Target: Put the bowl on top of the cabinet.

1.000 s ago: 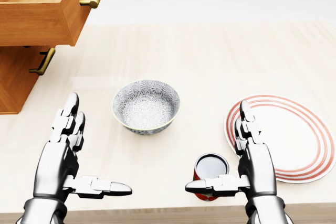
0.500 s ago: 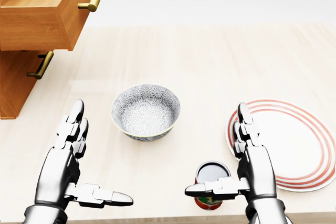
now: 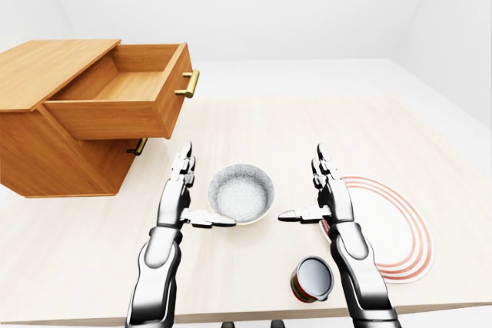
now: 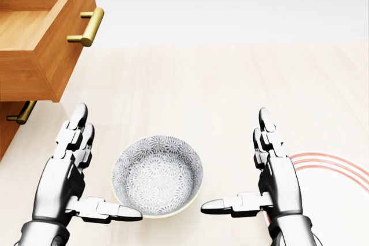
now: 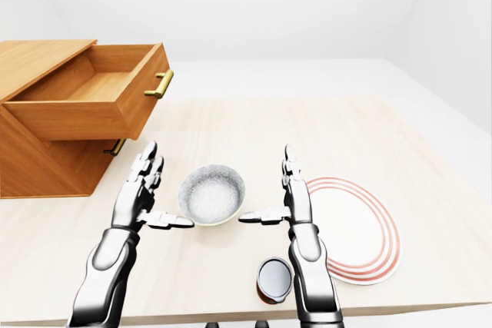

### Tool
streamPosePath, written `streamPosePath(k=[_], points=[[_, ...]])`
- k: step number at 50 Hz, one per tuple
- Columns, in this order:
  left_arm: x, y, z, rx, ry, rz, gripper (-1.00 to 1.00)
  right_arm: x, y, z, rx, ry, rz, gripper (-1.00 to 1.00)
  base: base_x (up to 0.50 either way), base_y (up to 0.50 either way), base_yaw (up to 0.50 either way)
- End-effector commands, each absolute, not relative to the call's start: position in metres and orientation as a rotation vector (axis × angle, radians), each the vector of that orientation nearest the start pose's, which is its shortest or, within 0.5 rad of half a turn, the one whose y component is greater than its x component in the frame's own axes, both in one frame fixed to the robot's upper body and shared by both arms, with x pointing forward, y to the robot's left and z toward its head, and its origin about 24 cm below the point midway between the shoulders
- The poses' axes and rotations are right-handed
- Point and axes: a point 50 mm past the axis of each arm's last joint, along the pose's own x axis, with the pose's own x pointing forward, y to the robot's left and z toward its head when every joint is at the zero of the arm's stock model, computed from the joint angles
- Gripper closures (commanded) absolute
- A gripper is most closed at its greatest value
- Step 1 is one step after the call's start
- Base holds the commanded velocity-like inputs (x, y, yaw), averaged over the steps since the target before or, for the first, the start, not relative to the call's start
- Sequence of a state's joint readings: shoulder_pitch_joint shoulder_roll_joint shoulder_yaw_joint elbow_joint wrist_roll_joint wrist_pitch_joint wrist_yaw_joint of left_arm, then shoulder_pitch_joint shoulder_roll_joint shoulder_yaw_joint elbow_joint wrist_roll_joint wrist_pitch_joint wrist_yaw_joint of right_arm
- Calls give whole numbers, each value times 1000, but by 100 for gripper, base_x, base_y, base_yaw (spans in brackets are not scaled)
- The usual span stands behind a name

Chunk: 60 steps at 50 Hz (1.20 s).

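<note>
Grey bowl (image 4: 157, 184) sits unlifted on the tabletop (image 4: 202, 96) between my spread, empty left hand (image 4: 60, 182) and right hand (image 4: 279, 185), cabinet (image 3: 54, 59) upper left.

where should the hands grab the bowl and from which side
Probably its outer wall just under the rim, from both sides at once: the bowl sits upright, round, handleless and empty, and the open left hand and right hand stand either side of it.
</note>
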<state>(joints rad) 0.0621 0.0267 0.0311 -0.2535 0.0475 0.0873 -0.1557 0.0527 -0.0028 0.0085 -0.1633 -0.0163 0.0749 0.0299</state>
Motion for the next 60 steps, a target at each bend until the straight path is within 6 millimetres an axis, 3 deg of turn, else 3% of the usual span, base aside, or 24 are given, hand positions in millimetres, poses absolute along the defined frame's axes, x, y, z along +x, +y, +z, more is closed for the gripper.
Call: streamPosePath(k=[1,10,17,20,29,34,50,51,60], points=[[239,159,80,73,-110,-98,-100,241,-150,59,-25,-35,21,-100,50,0,0],[245,160,75,89,-88,-55,-100,246,-151,55,-37,-17,-11,-100,49,0,0],[243,159,74,130,-82,-58,-100,245,-153,54,-33,-13,-24,-100,0,0,0],[246,162,64,182,-41,-51,-100,246,-153,54,-36,-13,-26,-100,0,0,0],[239,162,74,378,-184,7,-100,247,-155,51,-39,-10,-33,-100,0,0,0],[238,164,67,435,-156,34,-100,248,-154,49,-40,-4,-34,-100,0,0,0],[236,173,73,587,-181,118,-100,252,-158,45,-35,14,-48,-100,0,0,0],[236,174,73,669,-190,147,-100,253,-157,43,-38,19,-47,-100,0,0,0],[229,169,71,802,-211,197,-100,254,-156,41,-30,28,-39,-100,0,0,0]])
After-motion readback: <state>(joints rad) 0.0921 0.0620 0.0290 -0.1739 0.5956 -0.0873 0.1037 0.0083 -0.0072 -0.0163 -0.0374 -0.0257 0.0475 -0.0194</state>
